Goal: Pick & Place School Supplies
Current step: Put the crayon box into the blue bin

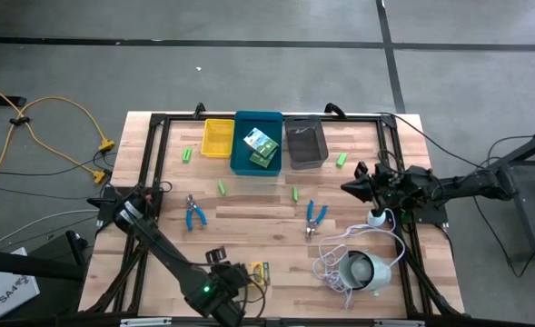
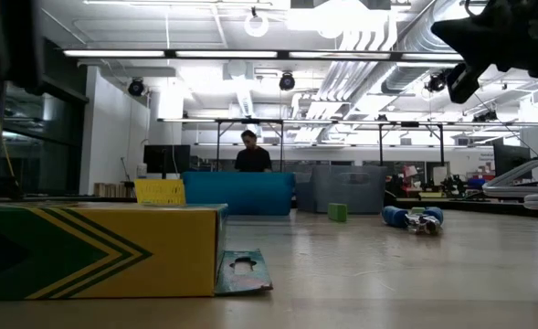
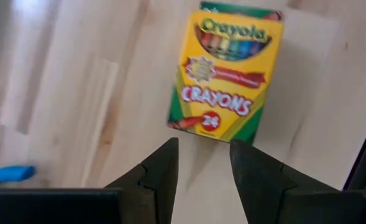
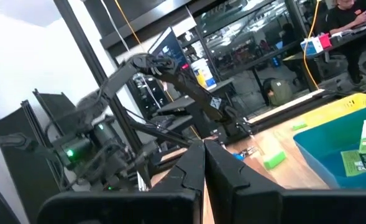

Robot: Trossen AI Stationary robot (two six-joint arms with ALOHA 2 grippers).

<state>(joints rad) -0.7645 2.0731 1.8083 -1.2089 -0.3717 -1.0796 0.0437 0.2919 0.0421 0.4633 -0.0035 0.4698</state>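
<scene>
Yellow crayon box (image 3: 228,71) lies flat on the table's near edge, just ahead of my left gripper (image 3: 202,168), jaws parted and empty. Approach step; next I must descend squarely, then close. Right gripper (image 4: 203,167) waits shut at the right side.

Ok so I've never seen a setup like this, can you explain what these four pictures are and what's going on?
It's a two-armed robot at a wooden table, filmed four ways: from overhead, level with the tabletop, and from a camera on each wrist. The left gripper, open and holding nothing, hovers just short of a crayon box near the table's front edge. The right gripper is shut and empty, waiting at the right side. Green-and-white packets lie in the blue bin, between a yellow bin and a grey bin. Two blue-handled tools, green pieces and a white corded device lie around.
</scene>
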